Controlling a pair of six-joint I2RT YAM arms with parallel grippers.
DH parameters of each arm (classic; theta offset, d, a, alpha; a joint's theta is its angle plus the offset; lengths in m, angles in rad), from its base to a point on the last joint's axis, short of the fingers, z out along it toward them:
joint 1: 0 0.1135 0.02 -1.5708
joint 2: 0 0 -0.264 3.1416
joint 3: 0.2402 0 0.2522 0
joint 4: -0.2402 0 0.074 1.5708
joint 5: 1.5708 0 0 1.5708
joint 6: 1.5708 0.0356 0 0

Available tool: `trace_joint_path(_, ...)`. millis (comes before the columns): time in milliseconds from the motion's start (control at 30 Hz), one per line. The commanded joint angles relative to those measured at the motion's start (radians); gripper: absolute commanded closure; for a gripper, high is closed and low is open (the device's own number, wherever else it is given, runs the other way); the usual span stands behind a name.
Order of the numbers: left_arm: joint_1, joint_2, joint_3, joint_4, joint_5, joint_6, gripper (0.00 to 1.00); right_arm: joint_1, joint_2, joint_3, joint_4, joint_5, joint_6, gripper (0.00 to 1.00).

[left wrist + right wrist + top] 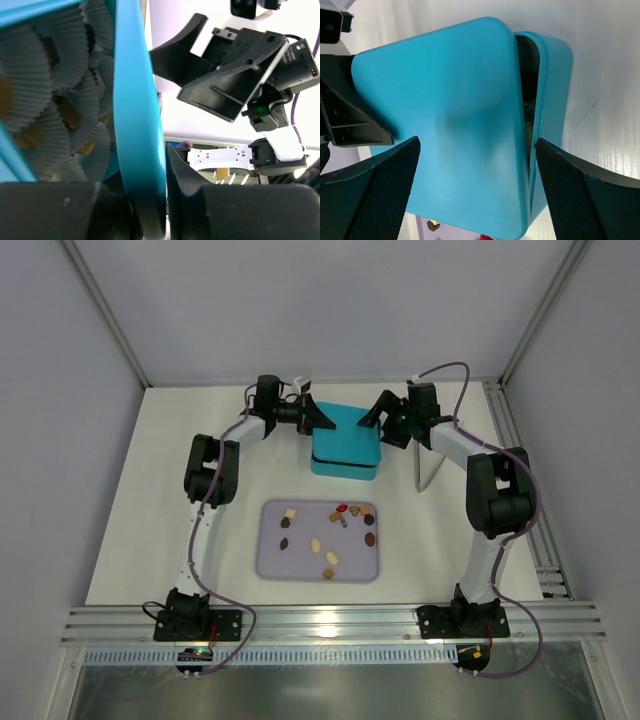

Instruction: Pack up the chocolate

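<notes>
- The box (345,468) and its lid (450,115) are plain glossy teal.
- The paper cups (55,65) are grey-white with fine pleated ridges, and brown and tan patches show between them.
- The tray (275,565) is pale lavender.
- The chocolates (331,558) are tan, dark brown and cream, plus one red candy (342,508).
- The left gripper (322,420) and right gripper (372,415) are black.
- The cables (455,368) are purple.
- The table (150,520) is off-white.
</notes>
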Motion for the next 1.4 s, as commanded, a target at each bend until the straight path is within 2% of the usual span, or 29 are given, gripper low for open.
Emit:
trace_joint_path(0, 0.01, 0.01, 0.035, -0.043, 0.009, 0.044, 0.8, 0.009, 0.002, 0.008, 0.035, 0.014, -0.025, 0.04)
trace_joint_path(333, 0.019, -0.01, 0.005, -0.074, -0.01, 0.075, 0.57, 0.009, 0.005, -0.004, 0.041, 0.017, -0.028, 0.04)
trace_joint_path(600, 0.035, -0.042, 0.017, -0.194, -0.036, 0.15, 0.45, 0.011, 0.008, -0.013, 0.045, 0.017, -0.035, 0.04)
trace_joint_path(700, 0.041, -0.055, 0.03, -0.263, -0.056, 0.205, 0.42, 0.011, 0.01, -0.016, 0.046, 0.015, -0.036, 0.05)
trace_joint_path(833, 0.042, -0.041, 0.127, -0.57, -0.116, 0.392, 0.41, 0.011, 0.011, -0.024, 0.054, 0.012, -0.035, 0.05)
trace_joint_path(1067, 0.042, -0.016, 0.227, -0.825, -0.224, 0.562, 0.4, 0.014, 0.016, -0.026, 0.06, 0.008, -0.031, 0.05)
trace_joint_path(1367, 0.042, 0.01, 0.299, -0.988, -0.366, 0.673, 0.41, 0.023, 0.027, -0.026, 0.063, 0.006, -0.031, 0.06)
